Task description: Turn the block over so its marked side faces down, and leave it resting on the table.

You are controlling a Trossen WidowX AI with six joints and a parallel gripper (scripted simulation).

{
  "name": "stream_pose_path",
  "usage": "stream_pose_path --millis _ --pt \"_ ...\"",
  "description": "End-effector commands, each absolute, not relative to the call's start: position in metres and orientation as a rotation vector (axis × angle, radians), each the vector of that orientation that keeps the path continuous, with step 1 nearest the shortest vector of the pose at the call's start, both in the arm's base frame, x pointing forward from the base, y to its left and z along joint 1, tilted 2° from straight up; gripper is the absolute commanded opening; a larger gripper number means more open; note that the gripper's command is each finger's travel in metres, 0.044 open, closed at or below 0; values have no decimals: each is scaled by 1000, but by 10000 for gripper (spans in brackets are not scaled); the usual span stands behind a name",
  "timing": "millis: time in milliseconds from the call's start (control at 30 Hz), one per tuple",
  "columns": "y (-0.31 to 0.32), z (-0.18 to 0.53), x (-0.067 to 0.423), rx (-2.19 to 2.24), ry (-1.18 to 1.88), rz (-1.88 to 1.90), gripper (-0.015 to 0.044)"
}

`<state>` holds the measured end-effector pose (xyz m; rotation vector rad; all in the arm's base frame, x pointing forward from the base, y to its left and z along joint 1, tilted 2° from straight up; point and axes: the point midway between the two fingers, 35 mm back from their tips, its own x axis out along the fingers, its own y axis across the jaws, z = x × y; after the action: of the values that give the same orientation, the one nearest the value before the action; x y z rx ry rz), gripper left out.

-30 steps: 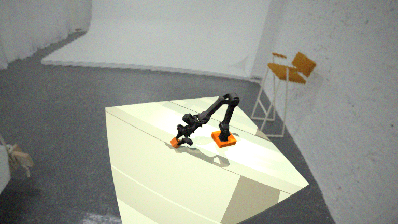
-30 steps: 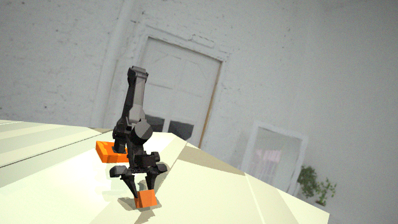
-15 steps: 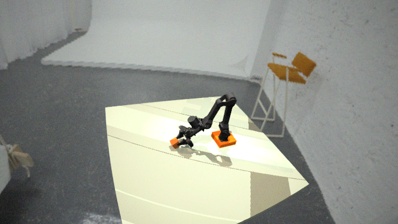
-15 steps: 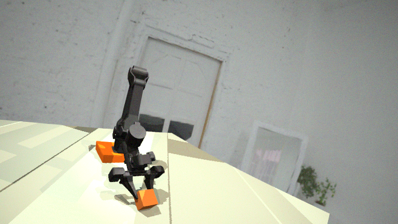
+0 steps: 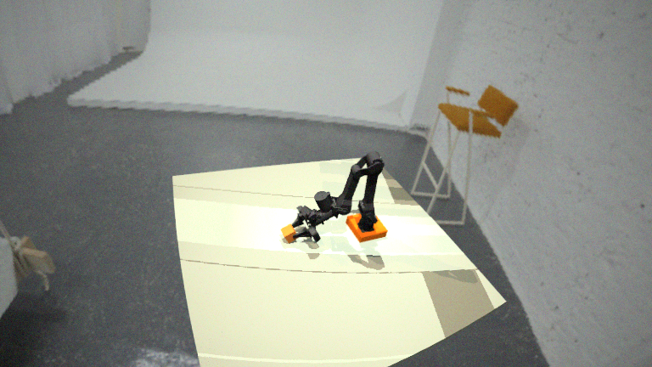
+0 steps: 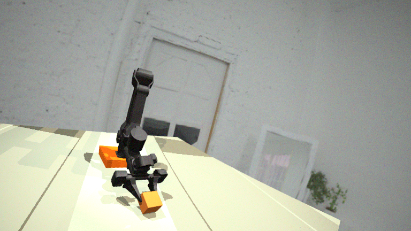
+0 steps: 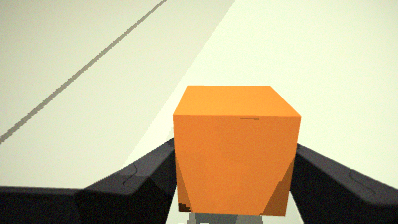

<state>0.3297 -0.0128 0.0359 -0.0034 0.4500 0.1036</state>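
We see the claw point(image 6: 146, 193) pinching the block point(image 6: 150, 201) between its fingers, low over the table point(image 6: 229, 195); whether the block touches the table we cannot tell (its underside is hidden); no marking is readable on its faces; the fingertips are against the block's sides in the wrist view.

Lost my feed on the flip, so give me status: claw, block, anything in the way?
Claw shut on the orange cube block. Block low over the pale table, contact unclear, no marking visible. Nothing near it in the way.
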Motion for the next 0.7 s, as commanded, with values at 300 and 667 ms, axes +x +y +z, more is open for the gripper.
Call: stream_pose_path --millis 300,667 --pt "-12 35 329 5 449 107 26" --pt "-12 35 329 5 449 107 315"
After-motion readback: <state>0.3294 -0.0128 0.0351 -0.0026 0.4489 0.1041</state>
